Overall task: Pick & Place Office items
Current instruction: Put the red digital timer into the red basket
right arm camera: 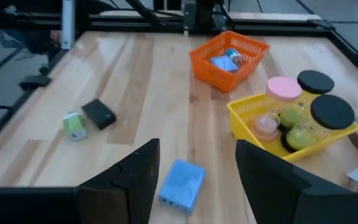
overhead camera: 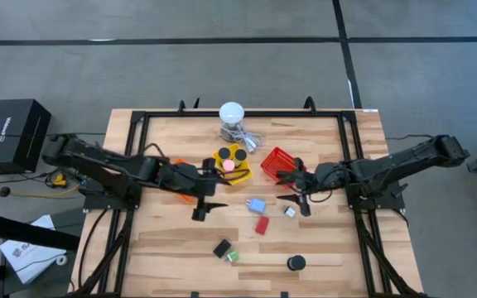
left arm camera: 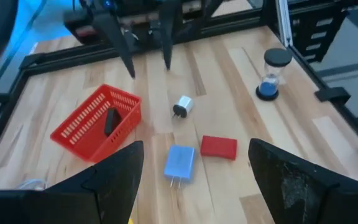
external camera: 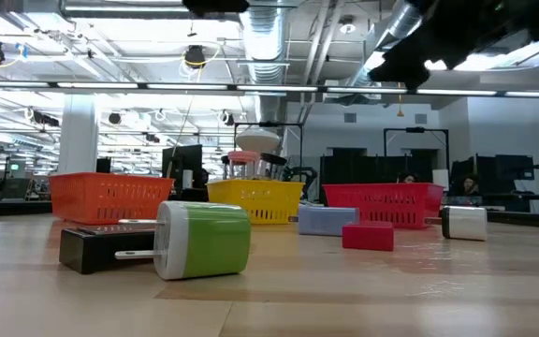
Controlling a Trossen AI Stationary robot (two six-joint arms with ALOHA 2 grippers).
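Three mesh baskets: orange (right arm camera: 229, 57), yellow (overhead camera: 232, 161), red (overhead camera: 277, 161). Loose on the table's near half: one light-blue block (overhead camera: 257, 204), one red block (overhead camera: 262, 224). Left gripper (overhead camera: 204, 207) and right gripper (overhead camera: 297, 189) both spread open, empty. Blue block inside the orange basket seen only from the right wrist.

Three mesh baskets on the table (overhead camera: 321, 248): one orange basket (right arm camera: 229, 57), one yellow basket (right arm camera: 291, 127), one red basket (overhead camera: 277, 161). Count from the yellow basket: two black-lidded jars (right arm camera: 332, 111) and one pink-lidded jar stand in it. Just beyond it, one white dome device (overhead camera: 232, 113). Toward the near edge, one loose light-blue block (overhead camera: 257, 204), one red block (overhead camera: 262, 224), one small silver plug (overhead camera: 290, 212). Farther still, one black bar (overhead camera: 222, 247), one little green-and-white plug (overhead camera: 233, 257), one black-capped timer (overhead camera: 296, 263). One dark piece lies in the red basket, another blue piece in the orange one.
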